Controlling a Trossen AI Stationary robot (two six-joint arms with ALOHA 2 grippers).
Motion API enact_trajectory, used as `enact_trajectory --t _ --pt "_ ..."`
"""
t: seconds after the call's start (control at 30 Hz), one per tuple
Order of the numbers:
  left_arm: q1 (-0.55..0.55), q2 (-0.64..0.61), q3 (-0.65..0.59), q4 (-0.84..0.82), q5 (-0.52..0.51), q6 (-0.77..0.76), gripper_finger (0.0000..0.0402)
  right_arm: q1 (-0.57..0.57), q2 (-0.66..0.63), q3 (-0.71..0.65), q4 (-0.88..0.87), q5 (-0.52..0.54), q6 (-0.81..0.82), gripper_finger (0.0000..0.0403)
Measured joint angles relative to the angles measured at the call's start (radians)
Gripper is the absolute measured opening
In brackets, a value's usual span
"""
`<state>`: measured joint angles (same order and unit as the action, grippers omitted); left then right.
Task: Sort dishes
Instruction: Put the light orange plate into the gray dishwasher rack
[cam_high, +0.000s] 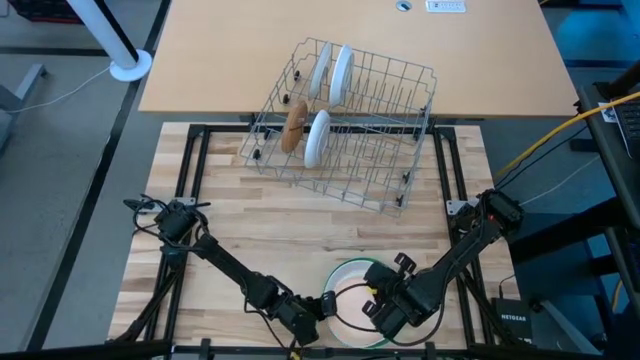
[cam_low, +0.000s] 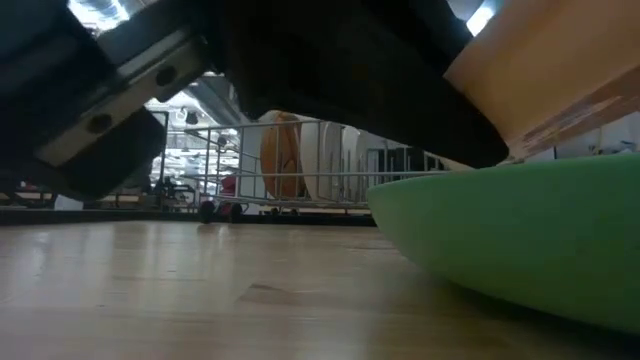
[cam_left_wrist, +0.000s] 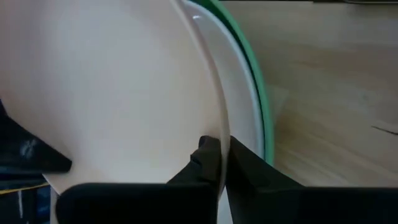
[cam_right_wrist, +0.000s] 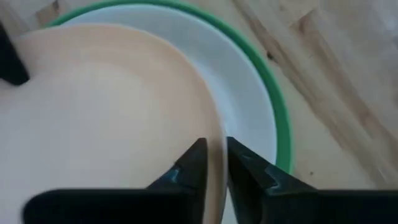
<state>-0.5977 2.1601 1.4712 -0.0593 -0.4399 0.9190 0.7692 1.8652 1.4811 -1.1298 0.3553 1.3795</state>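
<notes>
The left pincer (cam_left_wrist: 217, 163) is clamped on the rim of a tan plate (cam_left_wrist: 112, 93), one finger on each face. Opposite it, the right pincer (cam_right_wrist: 214, 163) straddles the same plate's rim (cam_right_wrist: 106, 118); its fingers stand a little apart around the edge, and whether they press it or have let go I cannot tell. Both arms meet at the near edge of the worktop (cam_high: 230, 220).

The tan plate is tilted above a white plate (cam_right_wrist: 249, 106), which lies inside the large green plate (cam_right_wrist: 283, 118); the green one sits flat on the worktop.

Farther out, the wire rack (cam_high: 380, 110) straddles the far edge of the worktop. It holds two white plates (cam_high: 340, 72) in its back row, and a brown plate (cam_high: 295, 127) beside another white one (cam_high: 318, 137) in front, all upright.

By my reckoning, four dishes are racked and three remain in the near stack, the tan one being in hand.
</notes>
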Motion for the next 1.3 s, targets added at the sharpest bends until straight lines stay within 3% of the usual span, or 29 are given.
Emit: enact_trajectory --t 0.17,0.3,0.47,0.67,0.97,1.3 --pt "-0.006 0.0 0.0 0.002 -0.003 -0.064 0.0002 0.0 0.0 0.0 0.0 -0.009 0.0 0.0119" --pt "-0.016 0.0 0.0 0.059 -0.005 -0.153 0.0001 0.001 -0.01 0.001 -0.014 -0.016 0.003 0.014" --pt "-0.02 0.0 0.0 0.15 -0.017 -0.265 0.0001 0.004 -0.036 0.094 -0.162 0.064 -0.001 0.0139" --pt "-0.02 -0.004 0.0 0.186 -0.021 -0.384 0.0001 0.004 -0.044 0.334 -0.435 0.233 -0.044 0.0139" --pt "-0.014 -0.042 0.0 0.277 -0.063 -0.574 0.0 0.004 -0.066 0.606 -0.441 0.449 -0.335 0.0138" --pt "0.06 -0.284 0.0 0.188 -0.114 -0.789 0.0 0.004 -0.135 0.793 -0.441 0.534 -0.559 0.0138"
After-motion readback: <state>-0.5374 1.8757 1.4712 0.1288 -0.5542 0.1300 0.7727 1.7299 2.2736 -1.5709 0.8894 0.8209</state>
